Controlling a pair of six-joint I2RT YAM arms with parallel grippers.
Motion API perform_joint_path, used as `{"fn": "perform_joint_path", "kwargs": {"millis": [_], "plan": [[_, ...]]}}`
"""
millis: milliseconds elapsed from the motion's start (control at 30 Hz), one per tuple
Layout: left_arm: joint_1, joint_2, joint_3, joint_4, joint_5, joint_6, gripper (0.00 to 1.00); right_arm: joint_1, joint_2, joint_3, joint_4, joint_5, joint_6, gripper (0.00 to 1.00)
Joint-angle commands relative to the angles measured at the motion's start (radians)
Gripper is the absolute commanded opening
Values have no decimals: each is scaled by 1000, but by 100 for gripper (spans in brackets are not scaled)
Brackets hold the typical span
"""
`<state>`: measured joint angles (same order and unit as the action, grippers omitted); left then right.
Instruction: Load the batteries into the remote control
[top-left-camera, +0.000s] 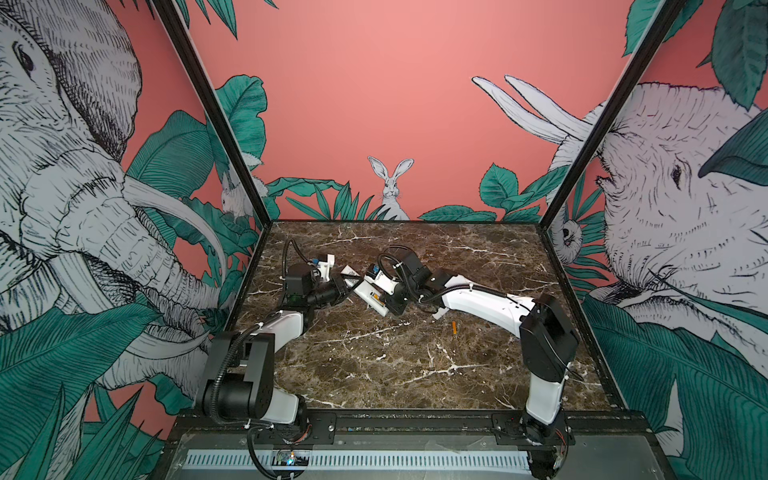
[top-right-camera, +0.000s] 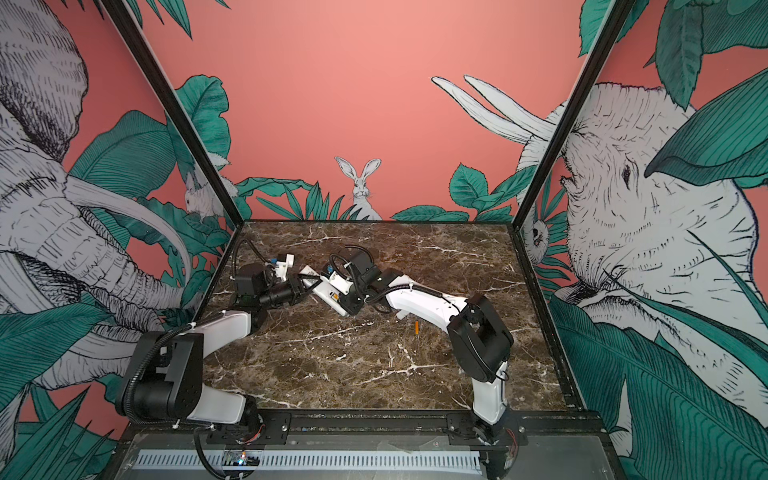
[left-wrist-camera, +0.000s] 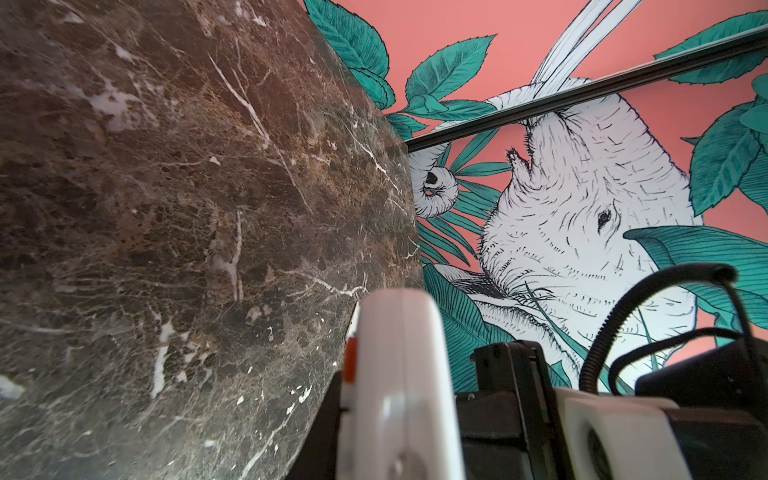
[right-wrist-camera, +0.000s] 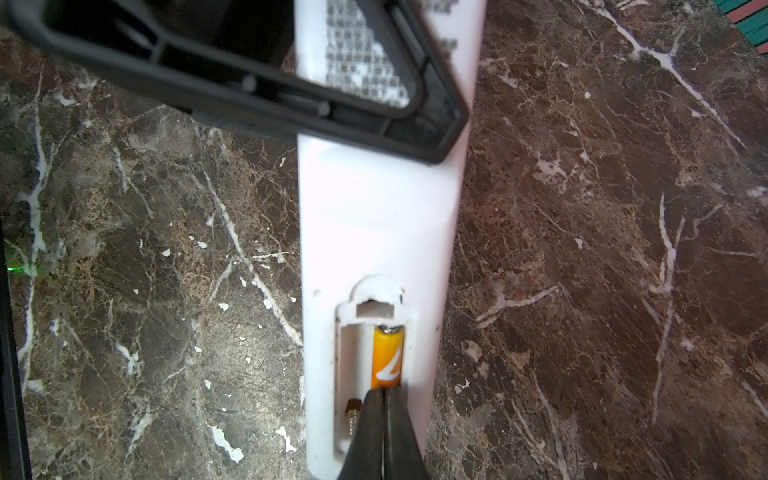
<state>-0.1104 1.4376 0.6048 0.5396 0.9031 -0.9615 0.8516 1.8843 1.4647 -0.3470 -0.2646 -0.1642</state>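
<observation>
While the remote control (right-wrist-camera: 374, 216) is being clamped by the left gripper (top-left-camera: 353, 286), the battery (right-wrist-camera: 388, 353) in its open compartment (right-wrist-camera: 351, 365) is being touched by the right gripper (right-wrist-camera: 384, 415), jaws clenched.

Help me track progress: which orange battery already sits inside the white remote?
The small orange cylindrical battery at the right pincer's shut tips, seated in the slim white plastic remote control's open bay; the other battery lies loose on the brown marble table.
</observation>
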Motion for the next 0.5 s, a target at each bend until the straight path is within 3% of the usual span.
{"fn": "perform_joint_path", "kwargs": {"millis": [0,133,467], "plan": [[-50,-107,32,151,335,-140,0,13,75,-43,70,6,-1,4],[-51,-107,42,73,332,-81,0,8,48,-59,56,35,-6,6],[-51,-103,52,101,330,-106,0,12,29,-84,26,116,-12,18]]}}
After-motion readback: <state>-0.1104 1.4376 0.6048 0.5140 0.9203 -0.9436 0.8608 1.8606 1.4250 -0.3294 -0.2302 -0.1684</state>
